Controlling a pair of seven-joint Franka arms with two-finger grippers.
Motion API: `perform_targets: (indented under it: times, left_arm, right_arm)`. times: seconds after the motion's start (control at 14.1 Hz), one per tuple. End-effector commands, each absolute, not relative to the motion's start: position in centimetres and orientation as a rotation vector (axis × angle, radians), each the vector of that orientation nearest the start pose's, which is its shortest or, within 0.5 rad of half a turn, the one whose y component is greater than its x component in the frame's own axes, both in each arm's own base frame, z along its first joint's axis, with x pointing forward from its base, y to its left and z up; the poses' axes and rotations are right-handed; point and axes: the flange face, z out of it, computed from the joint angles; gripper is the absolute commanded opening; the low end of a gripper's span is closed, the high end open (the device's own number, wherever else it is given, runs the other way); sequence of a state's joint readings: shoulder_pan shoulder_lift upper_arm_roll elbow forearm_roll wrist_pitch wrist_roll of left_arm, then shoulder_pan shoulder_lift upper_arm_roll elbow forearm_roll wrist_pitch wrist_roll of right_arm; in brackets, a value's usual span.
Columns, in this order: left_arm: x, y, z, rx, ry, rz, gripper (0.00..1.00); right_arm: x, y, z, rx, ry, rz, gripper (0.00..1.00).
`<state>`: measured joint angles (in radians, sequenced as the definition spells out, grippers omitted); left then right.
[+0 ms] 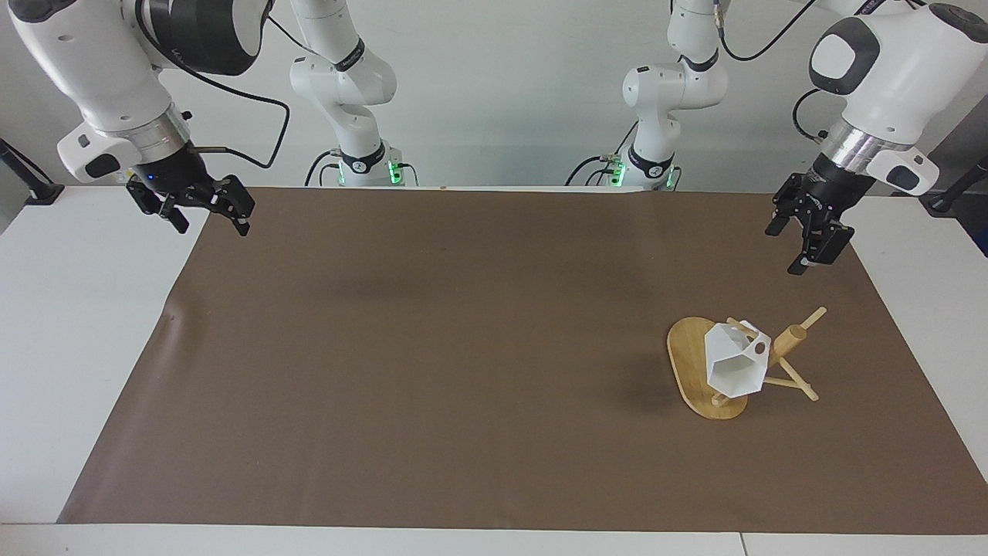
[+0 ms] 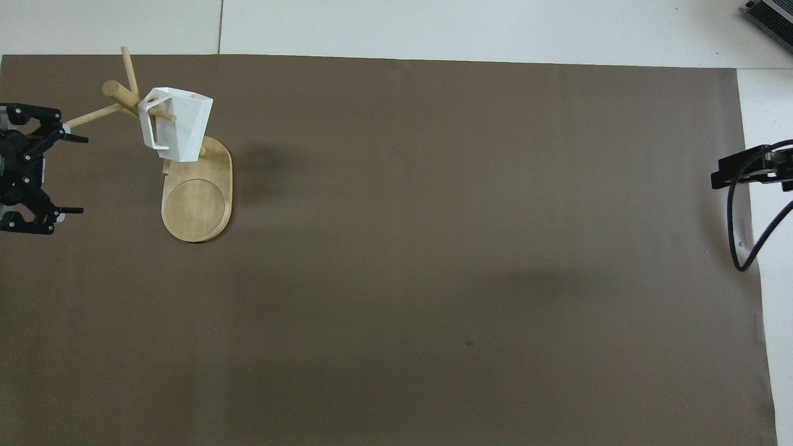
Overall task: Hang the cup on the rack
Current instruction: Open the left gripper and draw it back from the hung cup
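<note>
I see the cup (image 1: 735,361) hanging on the rack (image 1: 698,369); my left gripper (image 1: 804,228) hovers open near it, the right gripper (image 1: 202,207) waits open.

Matt white faceted cup (image 1: 735,364), pale smooth wooden rack (image 1: 691,363), matt brown table cover (image 1: 432,347)

Rack (image 1: 698,363) sits on the mat (image 1: 463,347) at the left arm's end, farther from the robots than the left gripper (image 1: 806,232), which hangs empty over the mat edge, well apart from it. Cup (image 1: 735,361) hangs on a rack peg, over the base. Right gripper (image 1: 202,207) over the mat's other end.
</note>
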<state>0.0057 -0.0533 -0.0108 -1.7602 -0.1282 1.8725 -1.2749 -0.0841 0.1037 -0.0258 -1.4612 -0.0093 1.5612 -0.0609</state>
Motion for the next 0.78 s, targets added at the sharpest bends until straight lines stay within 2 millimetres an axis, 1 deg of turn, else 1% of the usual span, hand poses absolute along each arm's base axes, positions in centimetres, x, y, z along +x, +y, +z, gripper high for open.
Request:
perform_targets:
  times: [0.0,0.21,0.35,0.5,0.57,0.64,0.71]
  left_arm:
    - [55.6,-1.3,60.2,-2.857,-1.57,-0.139,1.0]
    - [55.6,-1.2,60.2,-3.043,-1.068,-0.177,1.0]
    - [55.5,-0.7,59.9,-3.137,-0.661,-0.173,1.0]
    - [54.9,-0.8,59.9,-3.141,-0.333,-0.138,1.0]
    - [54.5,-1.3,59.9,-3.095,-0.154,-0.106,1.0]
    - [54.2,-1.5,59.8,-3.066,-0.041,-0.059,1.0]
    - [54.1,-1.8,60.7,-3.065,0.039,-0.049,1.0]
  right_arm:
    - [57.6,-6.3,61.9,-3.135,0.101,0.021,1.0]
    - [57.6,-6.3,61.9,-3.135,0.101,0.021,1.0]
    - [57.6,-6.3,61.9,-3.135,0.101,0.021,1.0]
    - [57.6,-6.3,61.9,-3.135,0.101,0.021,1.0]
    - [57.6,-6.3,61.9,-3.135,0.101,0.021,1.0]
    - [57.6,-6.3,61.9,-3.135,0.101,0.021,1.0]
    - [57.6,-6.3,61.9,-3.135,0.101,0.021,1.0]
